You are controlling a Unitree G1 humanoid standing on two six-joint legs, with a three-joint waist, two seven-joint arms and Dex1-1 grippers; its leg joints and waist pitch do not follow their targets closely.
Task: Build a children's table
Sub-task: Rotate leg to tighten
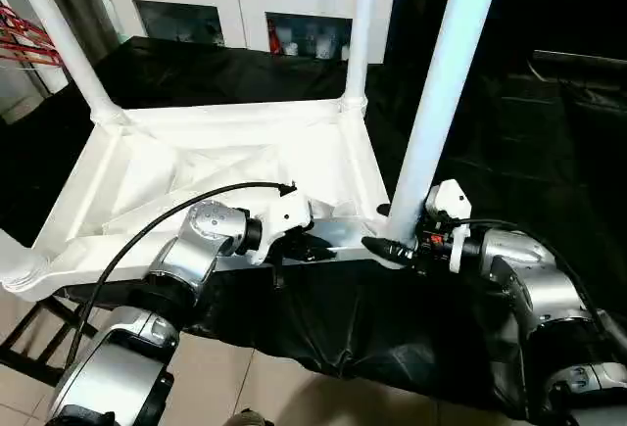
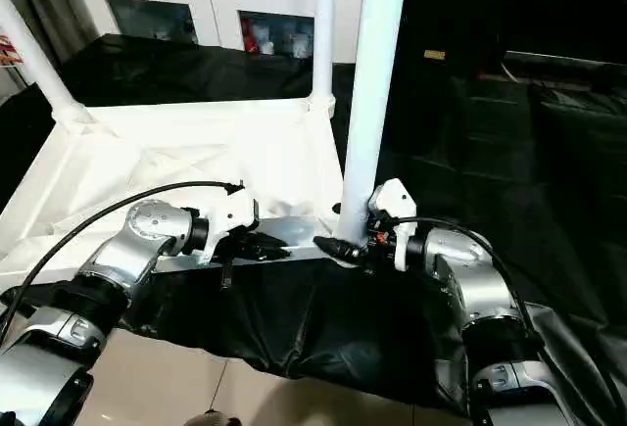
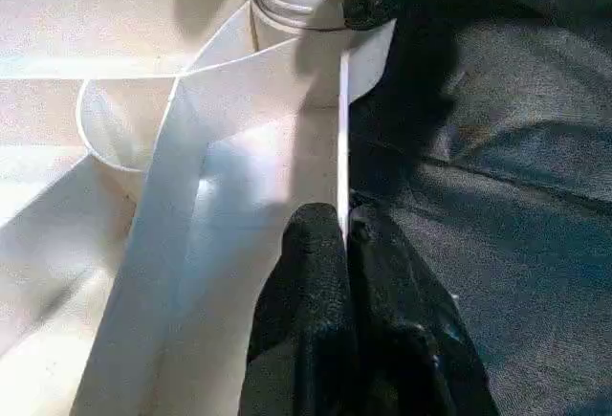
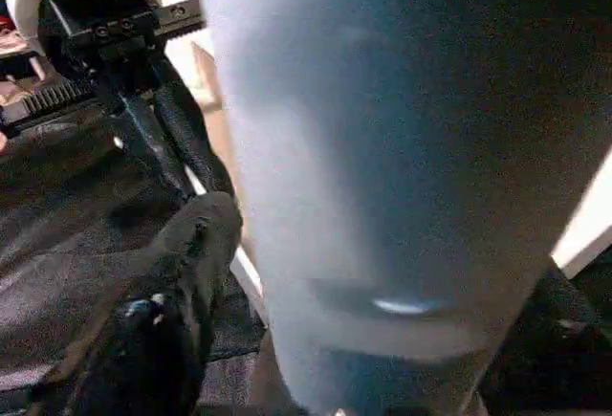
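Black cloth [image 1: 323,333] covers the work table, tiled floor [image 1: 265,387] below its near edge. Children's table [image 1: 225,166] lies upside down on the cloth, ribbed underside up, rim facing the robot. Left pincer [image 1: 312,247] is at the near rim, fingers closed tight on the thin rim wall; left wrist view shows both black fingertips [image 3: 320,244] pinching that edge just short of the corner socket. Right pincer [image 1: 390,250] is at the near right corner, fingers spread around the base of the near right leg [image 1: 446,83], one on each side of it where it enters the socket; right wrist view has the leg right up against the camera with one finger [image 4: 172,301] beside it. Can't tell if the fingers actually press the leg. That leg stands upright, leaning slightly. Further back, far right leg [image 1: 361,24] and far left leg [image 1: 59,34] are both seated in their corners. Behind everything, a white cabinet [image 1: 245,5] with glass doors.
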